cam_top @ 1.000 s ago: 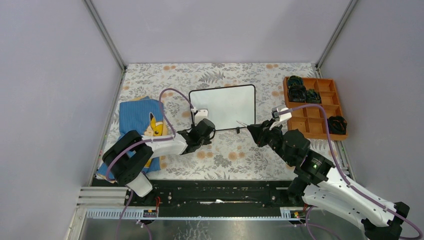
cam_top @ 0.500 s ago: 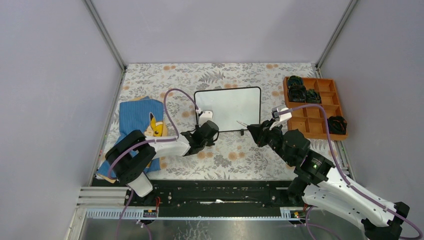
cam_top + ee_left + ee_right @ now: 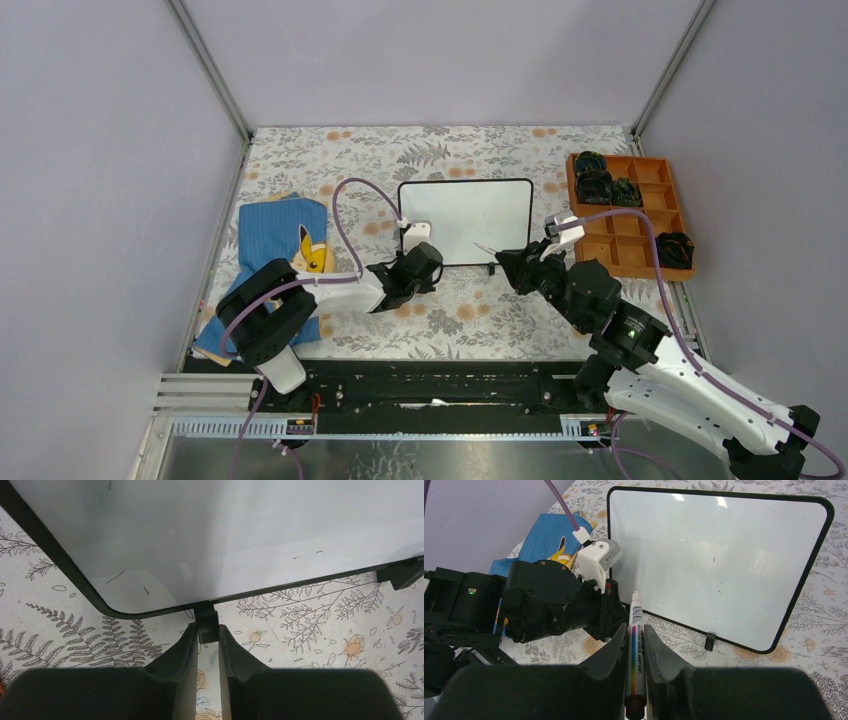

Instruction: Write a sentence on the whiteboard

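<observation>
We see the board (image 3: 470, 215) standing tilted near the middle of the tabletop (image 3: 450, 320), its long edges roughly parallel to the back wall. Beyond its far edge a band of flowered tabletop runs open to that wall. On the right a narrower strip separates it from the tray (image 3: 620, 248), and on the left a wider strip separates it from the blue cloth (image 3: 270, 235). The near tabletop between our two arms lies open.

Our left pincer (image 3: 430, 264) sits at the board's near left corner, narrowed onto the small black foot (image 3: 206, 630), with a finger against each side. The other foot (image 3: 709, 641) stands free further right along the near edge.

Our right pincer (image 3: 503, 258) hangs over that near edge, closed on a marker (image 3: 634, 645) whose tip points toward the board.

The marker's barrel carries a rainbow stripe and lengthwise print too small for us to read. The board's face shows white with a few faint specks. The cloth bears a yellow cartoon figure.
</observation>
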Available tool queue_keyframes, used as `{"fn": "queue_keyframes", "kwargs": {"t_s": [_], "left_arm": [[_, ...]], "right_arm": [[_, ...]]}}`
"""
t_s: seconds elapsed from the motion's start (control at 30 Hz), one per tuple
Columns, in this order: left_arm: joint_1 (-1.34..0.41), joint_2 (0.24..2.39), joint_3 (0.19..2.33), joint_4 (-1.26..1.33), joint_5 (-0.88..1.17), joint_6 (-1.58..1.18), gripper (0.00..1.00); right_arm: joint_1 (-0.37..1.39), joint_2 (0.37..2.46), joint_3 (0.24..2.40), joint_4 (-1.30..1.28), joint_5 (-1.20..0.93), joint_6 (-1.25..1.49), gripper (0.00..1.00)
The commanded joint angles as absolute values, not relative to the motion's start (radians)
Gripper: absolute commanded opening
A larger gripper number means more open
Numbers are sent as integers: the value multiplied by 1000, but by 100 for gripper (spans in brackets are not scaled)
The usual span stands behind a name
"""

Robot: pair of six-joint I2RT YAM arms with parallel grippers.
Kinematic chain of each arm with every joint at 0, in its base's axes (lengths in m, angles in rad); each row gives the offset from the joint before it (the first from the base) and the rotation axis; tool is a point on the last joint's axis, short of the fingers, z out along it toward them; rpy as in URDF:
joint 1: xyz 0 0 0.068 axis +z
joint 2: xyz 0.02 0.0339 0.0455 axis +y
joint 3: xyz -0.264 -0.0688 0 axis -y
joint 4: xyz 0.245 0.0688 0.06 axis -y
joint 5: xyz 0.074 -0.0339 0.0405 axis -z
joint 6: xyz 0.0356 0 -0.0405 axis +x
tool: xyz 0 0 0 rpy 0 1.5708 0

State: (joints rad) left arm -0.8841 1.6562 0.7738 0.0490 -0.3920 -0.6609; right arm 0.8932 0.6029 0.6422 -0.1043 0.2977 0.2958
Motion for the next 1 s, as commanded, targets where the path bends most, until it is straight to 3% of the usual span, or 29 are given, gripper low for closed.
{"fn": "queue_keyframes", "kwargs": {"t_s": [0.0,0.73,0.97], "left_arm": [[-895,1639,772,103,-424,-707,2],[-956,1656,797,40,-492,-814,2],[-971,1652,794,35,-497,-816,28]], "right_arm": [[898,592,677,-89,321,304,0],[899,594,668,-85,324,316,0],[899,593,666,-82,321,321,0]]}}
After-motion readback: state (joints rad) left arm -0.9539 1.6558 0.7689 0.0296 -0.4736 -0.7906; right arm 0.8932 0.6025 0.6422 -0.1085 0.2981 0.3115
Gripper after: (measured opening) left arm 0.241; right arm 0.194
